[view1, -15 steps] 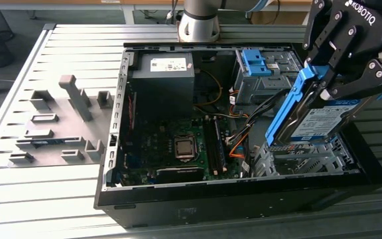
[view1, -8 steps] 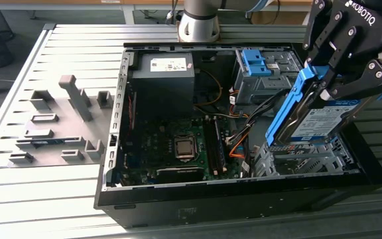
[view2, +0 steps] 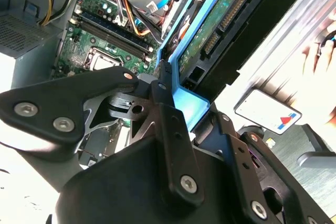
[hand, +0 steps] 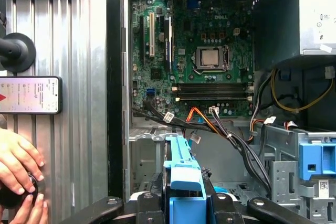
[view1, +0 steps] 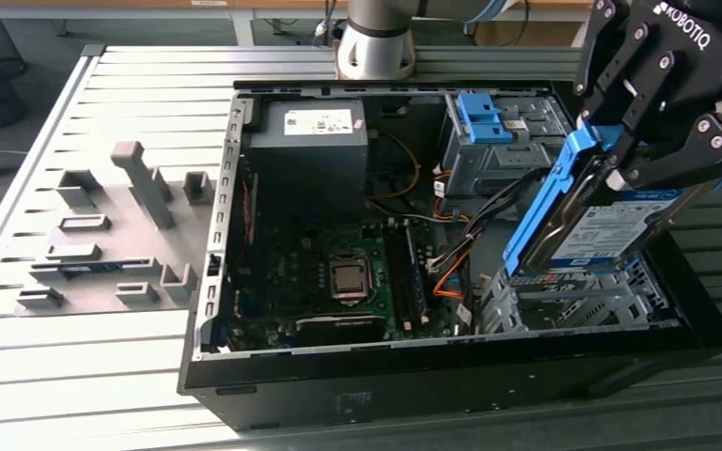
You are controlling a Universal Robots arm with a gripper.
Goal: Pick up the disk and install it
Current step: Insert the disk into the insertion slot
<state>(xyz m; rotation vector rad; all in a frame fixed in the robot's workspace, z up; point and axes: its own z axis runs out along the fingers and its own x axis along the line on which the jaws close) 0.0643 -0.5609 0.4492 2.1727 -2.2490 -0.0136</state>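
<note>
The gripper is clamping the disk by its blue caddy, fingers closed firmly on one edge. The disk is hanging on edge and tilted, label facing the exterior camera, over the corner of the open computer case nearest the camera on the right. Its lower end is sitting just above the grey metal drive cage inside that corner; contact with the cage cannot be confirmed. In the second wrist view the disk is showing its green circuit board and connectors, with a blue rail passing between the gripper fingers.

The case is lying on its side on a slatted metal tabletop. Inside the case, a green motherboard is occupying the middle, a dark grey power supply box is sitting at the far end, and a bare blue bracket is resting in the far bay. Orange and black cables are running between the motherboard and the cage.

Outside the case, grey fixture blocks are standing on the tabletop on the exterior view's left. In the first wrist view, a person's hand is resting beside a phone, both outside the case wall.
</note>
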